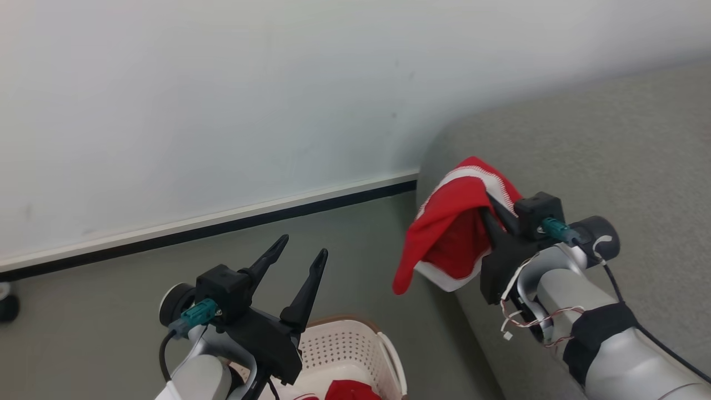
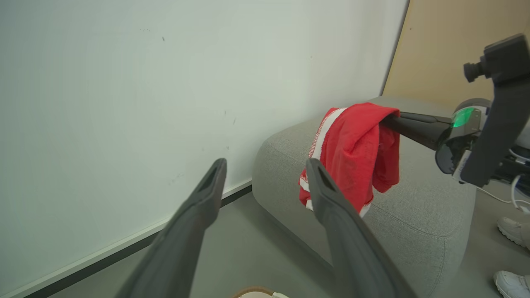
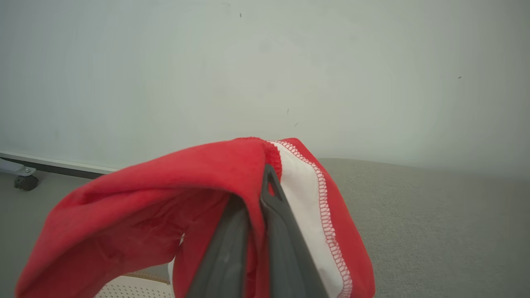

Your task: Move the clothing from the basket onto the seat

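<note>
Carry step: jersey [image 1: 455, 233] pinched in closed right gripper [image 3: 254, 198] over seat [image 1: 611, 139] left end, possibly touching; release needed; left gripper [image 1: 304, 245] wide, empty.

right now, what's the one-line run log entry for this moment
right end effector: shut on red jersey, held at grey sofa edge | left end effector: open, empty, above laundry basket | more red clothing in basket

Basket [image 1: 355, 344] on floor, near centre; clothing [image 1: 350, 390] in it. Sofa [image 1: 583, 155] right of basket, wall behind. Jersey [image 1: 450, 239] hangs from right gripper [image 3: 256, 194] over sofa's left end. Left gripper [image 1: 305, 245] above basket.
</note>
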Robot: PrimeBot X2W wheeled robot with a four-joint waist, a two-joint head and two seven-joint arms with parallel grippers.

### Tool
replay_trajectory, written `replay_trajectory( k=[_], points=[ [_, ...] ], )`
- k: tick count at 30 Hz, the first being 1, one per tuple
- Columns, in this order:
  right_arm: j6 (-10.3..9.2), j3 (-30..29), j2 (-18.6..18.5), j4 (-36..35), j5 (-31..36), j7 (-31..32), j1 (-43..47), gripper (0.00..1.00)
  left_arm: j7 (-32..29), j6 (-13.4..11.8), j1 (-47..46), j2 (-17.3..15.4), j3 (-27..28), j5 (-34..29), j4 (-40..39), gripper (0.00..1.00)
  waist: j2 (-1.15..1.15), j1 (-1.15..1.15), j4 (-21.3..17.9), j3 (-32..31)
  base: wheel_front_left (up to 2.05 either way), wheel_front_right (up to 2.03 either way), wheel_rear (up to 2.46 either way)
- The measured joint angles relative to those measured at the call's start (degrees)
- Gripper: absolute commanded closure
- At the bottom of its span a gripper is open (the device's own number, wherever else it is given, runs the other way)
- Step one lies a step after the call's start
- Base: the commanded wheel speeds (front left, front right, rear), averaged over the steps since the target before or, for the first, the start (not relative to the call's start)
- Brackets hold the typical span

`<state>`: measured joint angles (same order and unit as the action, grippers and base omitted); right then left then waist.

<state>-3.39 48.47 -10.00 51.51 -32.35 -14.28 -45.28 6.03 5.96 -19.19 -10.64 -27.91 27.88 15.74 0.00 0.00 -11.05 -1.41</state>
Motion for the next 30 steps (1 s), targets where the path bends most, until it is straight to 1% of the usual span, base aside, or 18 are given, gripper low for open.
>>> replay_trajectory(
  k=[3,4,6,8,10,21,25,30],
  points=[
    [-0.23,-0.9,-1.5,-1.1,0.0,0.0,0.1,1.00,0.4,-0.2,0.6,0.0,-0.1,0.0,-0.5,0.00,0.00,0.00,-2.2,0.2,0.00,0.00,0.00],
    [-0.23,-0.9,-1.5,-1.1,0.0,0.0,0.1,1.00,0.4,-0.2,0.6,0.0,-0.1,0.0,-0.5,0.00,0.00,0.00,-2.2,0.2,0.00,0.00,0.00],
    [-0.69,-1.6,-2.3,-1.7,0.0,0.0,0.2,1.00,0.7,-0.2,1.0,0.1,-0.3,0.0,-0.8,0.00,0.00,0.00,-3.8,0.3,0.00,0.00,0.00],
    [-0.74,-2.4,-3.1,-2.5,0.0,0.0,0.4,1.00,0.9,-0.3,1.0,0.1,-0.4,0.0,-1.2,0.00,0.00,0.00,-5.4,0.5,0.00,0.00,0.00],
    [-1.18,-2.9,-3.5,-3.3,0.0,0.0,0.6,1.00,1.2,-0.4,1.1,0.2,-0.5,-0.1,-1.6,0.00,0.00,0.00,-7.0,0.6,0.00,0.00,0.00],
    [-2.02,-5.7,-6.2,-7.3,0.1,0.0,4.2,1.00,1.6,-1.4,2.2,1.4,-2.6,-1.4,-3.9,0.00,0.00,0.00,-15.4,2.3,0.00,0.00,0.00],
    [-2.18,-7.1,-7.2,-8.9,0.1,0.0,5.2,1.00,1.5,-1.5,2.0,1.6,-3.2,-2.9,-4.7,0.00,0.00,0.00,-17.0,4.0,0.00,0.00,0.00],
    [-2.24,-8.8,-7.6,-10.6,0.1,0.0,5.0,1.00,0.5,-1.5,1.4,1.5,-4.1,-3.7,-5.0,0.00,0.00,0.00,-17.8,6.8,0.00,0.00,0.00]
  ],
)
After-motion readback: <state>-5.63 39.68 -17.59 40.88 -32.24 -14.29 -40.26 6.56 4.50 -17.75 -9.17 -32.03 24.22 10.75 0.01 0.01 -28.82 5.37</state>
